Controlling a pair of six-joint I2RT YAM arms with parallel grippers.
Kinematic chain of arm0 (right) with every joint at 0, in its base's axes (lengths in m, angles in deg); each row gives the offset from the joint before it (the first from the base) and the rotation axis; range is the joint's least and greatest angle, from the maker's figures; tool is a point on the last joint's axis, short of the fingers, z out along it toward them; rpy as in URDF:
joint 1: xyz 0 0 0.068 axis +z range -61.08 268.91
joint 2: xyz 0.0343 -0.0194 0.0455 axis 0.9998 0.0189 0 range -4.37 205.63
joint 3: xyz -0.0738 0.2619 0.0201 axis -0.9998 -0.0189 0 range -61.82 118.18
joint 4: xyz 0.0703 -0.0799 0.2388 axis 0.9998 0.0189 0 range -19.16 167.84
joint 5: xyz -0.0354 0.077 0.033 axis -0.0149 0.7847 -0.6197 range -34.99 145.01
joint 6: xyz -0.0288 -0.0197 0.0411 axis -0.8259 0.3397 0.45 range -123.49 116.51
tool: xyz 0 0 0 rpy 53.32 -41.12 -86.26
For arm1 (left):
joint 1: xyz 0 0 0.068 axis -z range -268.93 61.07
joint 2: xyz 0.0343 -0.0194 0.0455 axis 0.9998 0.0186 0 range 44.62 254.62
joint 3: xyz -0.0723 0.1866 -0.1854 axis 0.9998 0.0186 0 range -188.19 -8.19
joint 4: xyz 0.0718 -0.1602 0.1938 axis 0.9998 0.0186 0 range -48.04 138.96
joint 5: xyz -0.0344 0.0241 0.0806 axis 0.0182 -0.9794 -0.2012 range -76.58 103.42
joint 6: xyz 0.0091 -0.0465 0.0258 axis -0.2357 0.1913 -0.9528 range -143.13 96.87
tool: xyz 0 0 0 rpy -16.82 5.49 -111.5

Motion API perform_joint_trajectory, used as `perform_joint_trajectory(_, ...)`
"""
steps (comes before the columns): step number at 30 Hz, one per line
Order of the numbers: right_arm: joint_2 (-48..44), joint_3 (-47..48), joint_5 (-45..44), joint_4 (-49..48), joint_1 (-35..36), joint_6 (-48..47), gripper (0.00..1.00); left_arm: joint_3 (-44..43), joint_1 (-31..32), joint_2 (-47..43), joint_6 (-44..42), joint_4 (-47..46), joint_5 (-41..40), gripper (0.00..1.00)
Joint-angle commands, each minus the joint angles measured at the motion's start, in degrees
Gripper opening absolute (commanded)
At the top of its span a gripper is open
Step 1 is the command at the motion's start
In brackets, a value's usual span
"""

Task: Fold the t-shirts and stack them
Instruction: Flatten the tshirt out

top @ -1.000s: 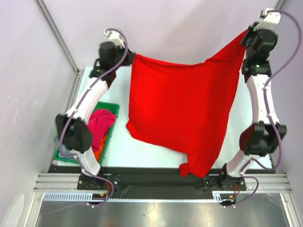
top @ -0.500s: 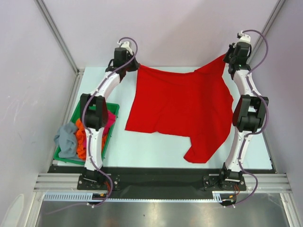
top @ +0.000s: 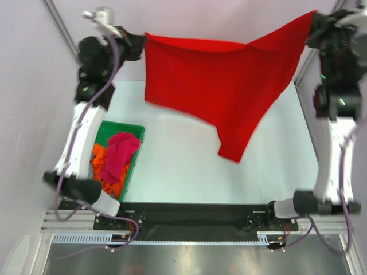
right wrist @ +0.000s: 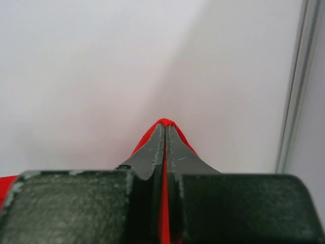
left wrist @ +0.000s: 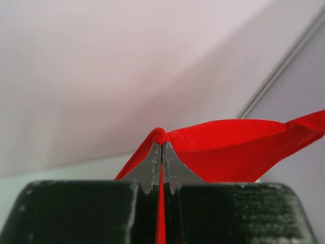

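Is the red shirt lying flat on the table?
No, the red shirt hangs in the air, stretched between the left hand and the right hand.

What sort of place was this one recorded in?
Likely a lab robot cell, not a home: bare pale walls with aluminium posts, a white table fronted by a metal mounting rail, and a green tray holding t-shirts.

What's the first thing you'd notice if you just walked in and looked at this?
The bright red cloth t-shirt jumps out first: it hangs spread wide above the pale table, pinched at its two upper ends by the left gripper and the right gripper. Next, the green plastic tray at the table's left holds a magenta-pink shirt and an orange shirt.
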Motion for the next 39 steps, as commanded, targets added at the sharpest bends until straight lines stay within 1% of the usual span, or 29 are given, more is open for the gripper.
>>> perform_joint_trajectory(1,-10.7,1.9,-1.5,3.0,1.1,-0.6,0.00,2.1,-0.1,-12.5,-0.1,-0.8,2.8,0.00)
perform_joint_trajectory(2,-12.5,1.9,-1.5,3.7,1.3,0.3,0.00,2.7,-0.1,-16.2,0.1,-0.5,3.2,0.00)
perform_joint_trajectory(3,-16.6,2.0,-1.3,4.1,1.4,0.7,0.00,2.7,0.0,-18.2,0.2,0.0,3.4,0.00)
perform_joint_trajectory(5,-20.2,2.6,-0.5,4.5,1.4,1.7,0.00,2.9,0.0,-21.7,0.4,1.4,3.4,0.00)
perform_joint_trajectory(6,-22.6,3.3,-0.1,5.1,1.4,2.7,0.00,3.1,0.0,-25.4,0.5,1.9,3.3,0.00)
perform_joint_trajectory(10,-24.6,12.2,-0.2,9.5,1.3,4.2,0.00,3.2,0.0,-33.1,0.6,4.3,1.9,0.00)
perform_joint_trajectory(11,-24.7,15.7,-0.2,10.7,1.3,4.5,0.00,3.3,0.0,-34.4,0.7,4.5,1.7,0.00)
perform_joint_trajectory(13,-25.2,17.7,-0.2,10.9,1.3,4.8,0.00,3.4,0.0,-37.1,1.2,4.6,1.7,0.00)
perform_joint_trajectory(17,-25.7,18.7,-0.2,11.1,1.3,4.1,0.00,5.1,0.0,-39.2,1.6,5.7,1.3,0.00)
perform_joint_trajectory(21,-24.3,13.3,-0.5,10.0,1.4,2.7,0.00,9.7,0.0,-38.7,1.9,3.9,0.8,0.00)
perform_joint_trajectory(23,-22.6,10.6,-0.7,8.2,1.4,1.7,0.00,12.1,0.0,-36.4,1.7,2.9,0.9,0.00)
perform_joint_trajectory(24,-21.8,7.0,-1.2,7.3,1.4,1.2,0.00,13.1,0.0,-35.2,1.7,1.5,0.7,0.00)
perform_joint_trajectory(25,-21.1,5.7,-1.5,5.1,1.3,0.9,0.00,14.1,0.0,-33.9,1.7,1.0,0.8,0.00)
perform_joint_trajectory(27,-16.9,3.2,-2.2,4.2,1.3,-0.4,0.00,14.6,0.0,-28.7,1.2,-0.1,1.2,0.00)
perform_joint_trajectory(28,-15.2,1.8,-2.4,1.8,1.1,-0.9,0.00,15.2,0.0,-26.8,1.3,-1.9,1.1,0.00)
perform_joint_trajectory(29,-13.7,0.8,-2.5,0.5,0.4,-1.2,0.00,15.4,0.0,-22.4,1.1,-2.8,1.1,0.00)
perform_joint_trajectory(30,-10.3,0.1,-2.0,-0.6,-0.1,-1.5,0.00,15.5,0.0,-20.1,1.1,-3.6,1.4,0.00)
perform_joint_trajectory(32,-7.0,-2.6,-1.1,-3.6,-2.6,-0.8,0.00,15.1,0.0,-15.0,0.9,-5.8,1.4,0.00)
perform_joint_trajectory(33,-3.5,-3.1,-0.2,-4.2,-3.6,1.0,0.00,14.5,0.0,-9.6,0.9,-6.0,1.6,0.00)
perform_joint_trajectory(34,-2.2,-4.8,1.8,-6.1,-4.7,2.1,0.00,12.4,0.0,-6.9,0.8,-5.9,2.4,0.00)
perform_joint_trajectory(35,-0.8,-6.6,2.2,-7.7,-5.2,2.6,0.00,11.3,0.0,-4.2,0.1,-5.4,2.3,0.00)
perform_joint_trajectory(36,0.6,-7.6,2.8,-9.1,-6.0,3.0,0.00,10.8,0.1,1.2,0.1,-5.8,2.1,0.00)
perform_joint_trajectory(38,5.6,-9.2,3.1,-11.4,-6.4,3.2,0.00,9.9,0.1,6.5,-0.1,-8.1,2.0,0.00)
perform_joint_trajectory(39,7.2,-9.6,3.7,-12.0,-6.6,3.3,0.00,9.4,0.0,11.5,0.0,-8.2,2.3,0.00)
